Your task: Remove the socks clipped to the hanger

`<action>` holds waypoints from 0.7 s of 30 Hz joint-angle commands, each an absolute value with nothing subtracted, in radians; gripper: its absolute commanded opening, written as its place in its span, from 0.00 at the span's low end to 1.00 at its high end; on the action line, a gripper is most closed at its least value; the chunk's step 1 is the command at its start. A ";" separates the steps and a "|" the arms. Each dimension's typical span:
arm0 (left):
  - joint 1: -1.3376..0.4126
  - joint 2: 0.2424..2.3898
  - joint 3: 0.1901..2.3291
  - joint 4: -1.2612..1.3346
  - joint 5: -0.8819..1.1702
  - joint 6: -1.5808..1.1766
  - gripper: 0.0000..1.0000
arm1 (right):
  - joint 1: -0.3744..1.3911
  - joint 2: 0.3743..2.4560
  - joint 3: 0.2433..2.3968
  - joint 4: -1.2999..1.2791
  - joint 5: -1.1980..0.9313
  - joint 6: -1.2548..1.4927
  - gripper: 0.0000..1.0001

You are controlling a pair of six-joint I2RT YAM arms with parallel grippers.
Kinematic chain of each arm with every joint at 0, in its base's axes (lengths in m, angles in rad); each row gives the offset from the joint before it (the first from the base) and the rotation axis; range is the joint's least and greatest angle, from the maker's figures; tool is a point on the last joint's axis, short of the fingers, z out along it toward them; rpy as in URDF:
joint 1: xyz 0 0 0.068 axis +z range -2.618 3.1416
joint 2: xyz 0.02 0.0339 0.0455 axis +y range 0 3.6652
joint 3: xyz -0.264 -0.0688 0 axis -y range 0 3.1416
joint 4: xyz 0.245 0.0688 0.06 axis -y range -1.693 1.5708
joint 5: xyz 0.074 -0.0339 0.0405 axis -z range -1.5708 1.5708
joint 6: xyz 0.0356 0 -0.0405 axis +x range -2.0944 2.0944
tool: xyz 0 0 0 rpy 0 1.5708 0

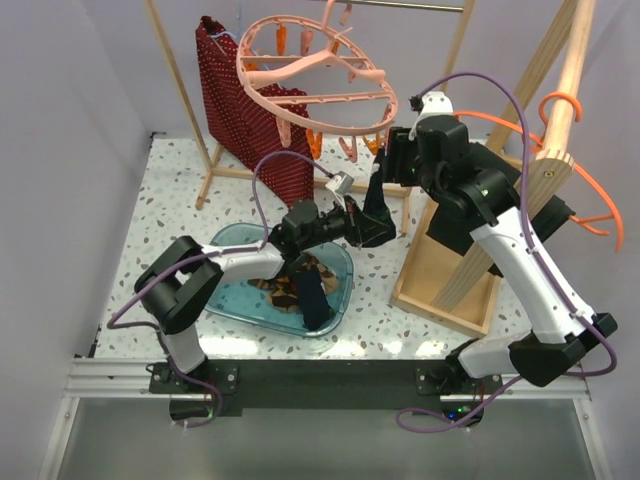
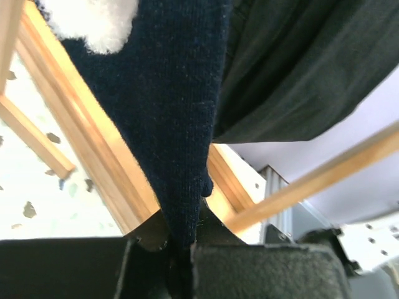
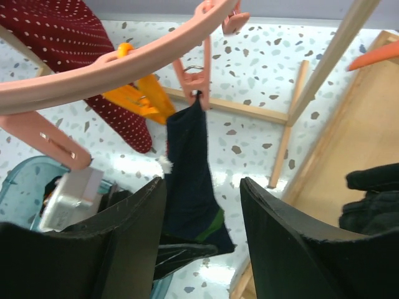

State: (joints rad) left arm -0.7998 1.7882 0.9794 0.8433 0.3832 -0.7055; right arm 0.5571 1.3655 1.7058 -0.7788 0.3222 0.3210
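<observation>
The salmon-pink round hanger [image 1: 318, 85] hangs at the top centre; its ring also crosses the right wrist view [image 3: 112, 68]. One dark navy sock [image 1: 378, 205] hangs from a pink peg [image 3: 196, 81] on its right side. My left gripper [image 1: 356, 226] is shut on the sock's lower end [image 2: 168, 112]. My right gripper [image 1: 392, 158] is open beside the peg, and the sock [image 3: 187, 180] hangs between its fingers and nearer the left one. Checkered socks [image 1: 285, 290] and a dark sock [image 1: 316, 302] lie in the blue tray [image 1: 228, 300].
A red white-dotted garment [image 1: 250, 110] hangs on the wooden rack at the back left. A bright-orange hanger [image 1: 585, 170] and a black cloth [image 1: 452, 232] hang on the wooden stand at the right, above its box base [image 1: 440, 285]. Orange pegs [image 3: 140, 93] hang close by.
</observation>
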 commanded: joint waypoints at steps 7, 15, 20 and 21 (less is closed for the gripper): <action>-0.808 1.634 0.923 0.839 0.471 -0.790 0.00 | 0.555 1.373 1.812 -0.720 0.416 0.330 0.54; -0.813 1.539 0.873 0.810 0.466 -0.808 0.00 | 0.554 1.439 1.861 -0.704 0.462 0.357 0.49; -0.822 1.523 0.867 0.802 0.469 -0.816 0.00 | 0.554 1.433 1.822 -0.631 0.454 0.360 0.47; -0.824 1.523 0.867 0.802 0.469 -0.818 0.00 | 0.555 1.436 1.821 -0.624 0.450 0.362 0.47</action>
State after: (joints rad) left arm -0.8108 1.5536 0.8719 0.7933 0.4496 -0.8005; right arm 0.5560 1.4441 1.8198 -0.7166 0.4290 0.3408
